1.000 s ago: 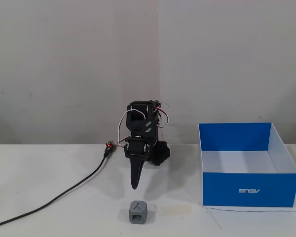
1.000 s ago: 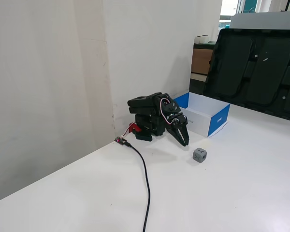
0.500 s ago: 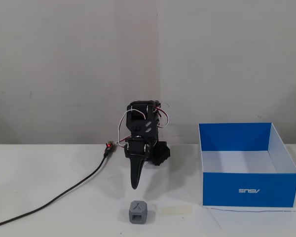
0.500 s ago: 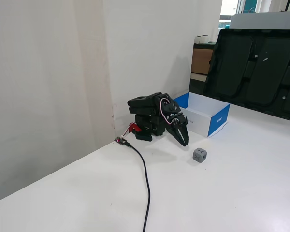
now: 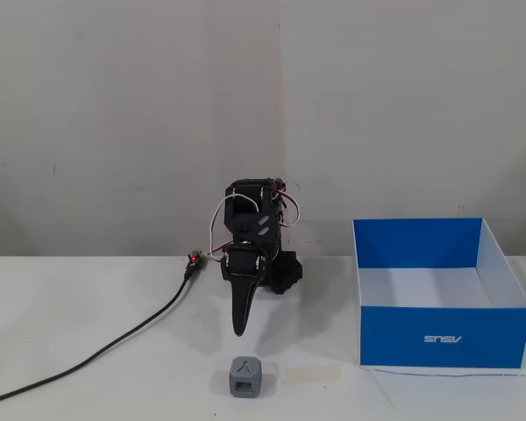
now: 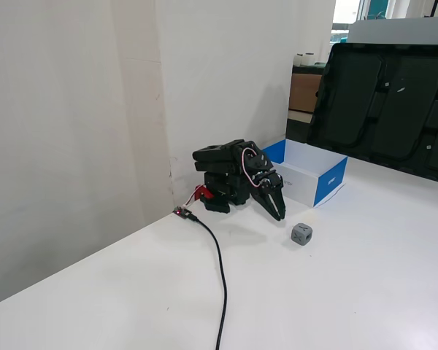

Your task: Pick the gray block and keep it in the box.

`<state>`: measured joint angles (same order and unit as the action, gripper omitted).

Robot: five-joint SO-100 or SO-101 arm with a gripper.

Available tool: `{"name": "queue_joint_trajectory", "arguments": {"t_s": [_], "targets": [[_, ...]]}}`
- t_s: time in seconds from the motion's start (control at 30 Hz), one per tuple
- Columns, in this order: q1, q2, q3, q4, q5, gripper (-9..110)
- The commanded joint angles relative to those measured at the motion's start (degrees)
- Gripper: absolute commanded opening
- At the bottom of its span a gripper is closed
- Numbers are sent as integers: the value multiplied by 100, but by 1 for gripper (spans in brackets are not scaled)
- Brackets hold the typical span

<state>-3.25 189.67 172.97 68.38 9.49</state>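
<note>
The gray block (image 5: 245, 378) (image 6: 301, 234) sat on the white table (image 5: 88, 316), outside the box (image 5: 442, 338) (image 6: 328, 182) and well apart from its blue front wall (the one with the white logo). The gripper (image 5: 239, 331) (image 6: 279, 216) pointed down with its jaws together and empty, just behind the block. A black cable (image 5: 114, 346) trailed away from the box.

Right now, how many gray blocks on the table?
1. The block sits on the table in front of the closed fingers, left of the box in that fixed view. None visible inside the box.
</note>
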Motion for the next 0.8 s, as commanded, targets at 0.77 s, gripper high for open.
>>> {"name": "queue_joint_trajectory", "arguments": {"t_s": [0.77], "targets": [[123, 686, 53, -202, 123, 0]]}}
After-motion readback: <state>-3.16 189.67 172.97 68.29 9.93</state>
